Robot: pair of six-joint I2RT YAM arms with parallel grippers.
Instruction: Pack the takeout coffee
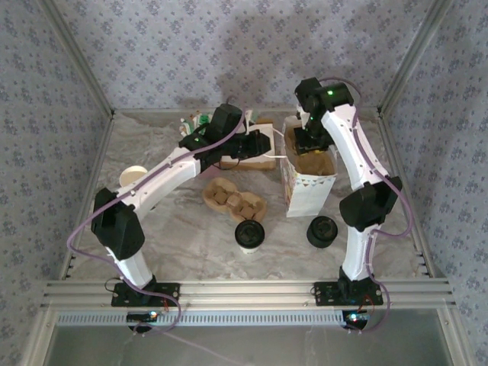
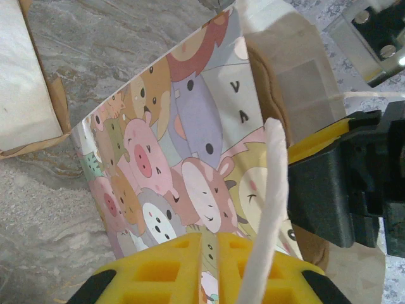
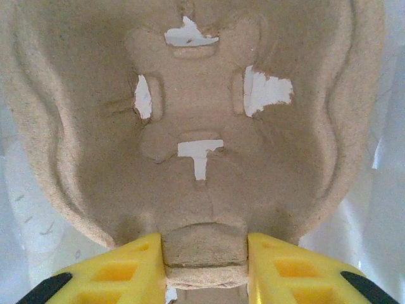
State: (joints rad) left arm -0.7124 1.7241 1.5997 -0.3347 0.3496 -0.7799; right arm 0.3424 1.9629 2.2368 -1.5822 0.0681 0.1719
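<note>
Left pincer (image 2: 209, 246): closed. The printed wall of the paper bag (image 2: 164, 158) shows behind the narrow gap between its yellow fingers (image 2: 164, 272), clear of them. The bag's white cord handle (image 2: 272, 190) lies across one finger. From above, this pincer (image 1: 267, 145) sits just left of the bag's mouth.

Right pincer (image 3: 205, 256): closed on the raised bridge in the middle of a pulp cup tray (image 3: 95, 126), gripped between both yellow fingers (image 3: 126, 272). From above, this pincer (image 1: 309, 149) reaches down into the open top of the bag (image 1: 305, 197), with the tray (image 1: 314, 164) inside the mouth.

Bag: upright on the desk (image 1: 168, 229), right of centre, cartoon animal print on its side.

Takeout coffee (image 1: 249, 234): standing on the desk, outside the bag, in front of it and to its left. Black lid on. Well apart from both pincers.

Other items noted:
- A second cup tray (image 1: 232, 200) lies flat just behind the coffee.
- A squat black pile of lids (image 1: 322, 231) stands in front of the bag, to the right of the coffee.
- A cream cup stack (image 1: 131, 175) is at the desk's left side.
- A cardboard box (image 1: 248, 158) is under the left arm's wrist
</note>
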